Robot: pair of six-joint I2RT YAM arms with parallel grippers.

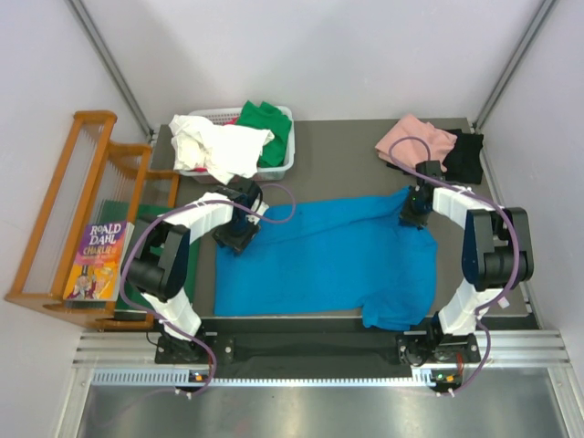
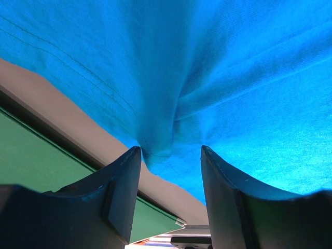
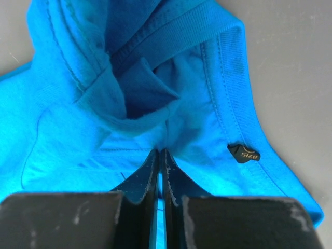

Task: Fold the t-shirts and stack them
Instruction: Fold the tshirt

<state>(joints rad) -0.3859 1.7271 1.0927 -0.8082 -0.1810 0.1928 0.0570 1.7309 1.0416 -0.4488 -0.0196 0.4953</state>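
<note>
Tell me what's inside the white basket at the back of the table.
In the basket, a crumpled white t-shirt spills over the front rim, with a green t-shirt behind it. A bit of something red shows beneath them.

White walls [image 1: 319, 46] round a grey tabletop [image 1: 338, 155], wooden rack [image 1: 96, 119] at left (w/ a Roald Dahl book [image 1: 96, 260]), even light.

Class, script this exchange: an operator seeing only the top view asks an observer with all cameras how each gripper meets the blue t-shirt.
Operator: Is the right gripper shut on the blue t-shirt?
Observer: Yes; its jaws are pinched on cloth beside the collar.
Operator: And the left gripper?
Observer: Open; the shirt's puckered edge lies at its fingertips.
</note>
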